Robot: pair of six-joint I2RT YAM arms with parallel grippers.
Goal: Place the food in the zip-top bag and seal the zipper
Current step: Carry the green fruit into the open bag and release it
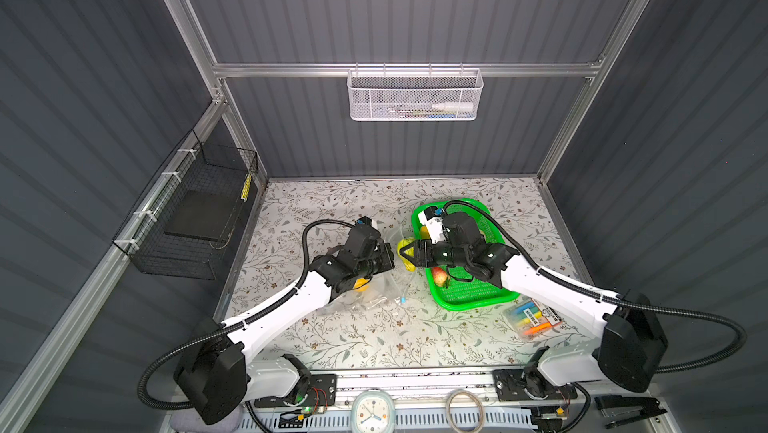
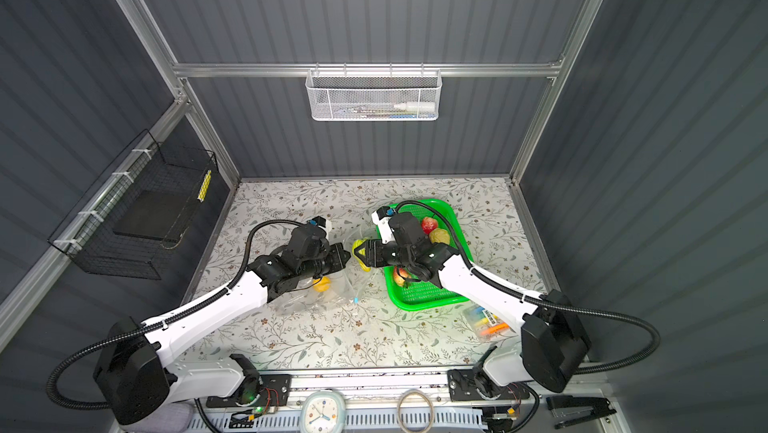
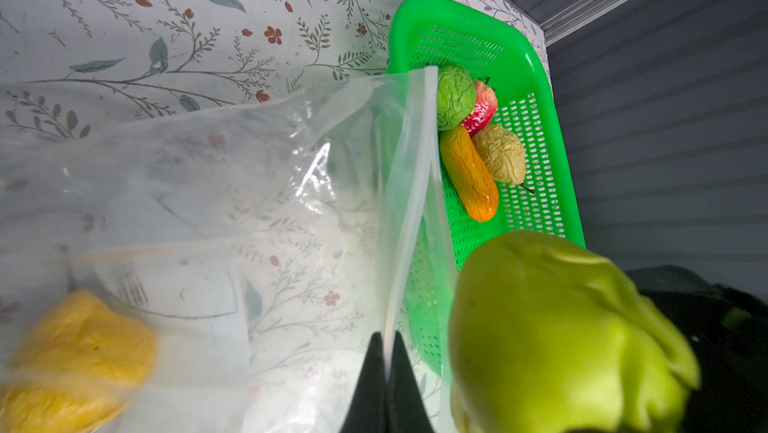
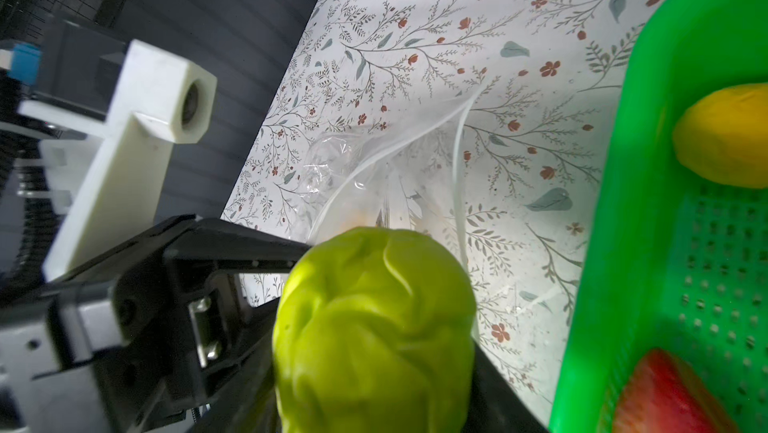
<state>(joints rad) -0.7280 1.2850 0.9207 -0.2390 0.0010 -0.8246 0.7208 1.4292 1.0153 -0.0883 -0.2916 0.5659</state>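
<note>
The clear zip-top bag lies on the floral table left of the green basket, with a yellow lemon inside it. My left gripper is shut on the zipper strip at the bag's mouth and holds that edge up. The blue slider tab sits at the near end. My right gripper is shut on a green gourd, held just outside the mouth beside the left gripper. A lime, a strawberry, a carrot and a tan ball lie in the basket.
A packet of coloured markers lies near the front right, under the right arm. A black wire basket hangs on the left wall and a white mesh basket on the back rail. More food sits in the green basket.
</note>
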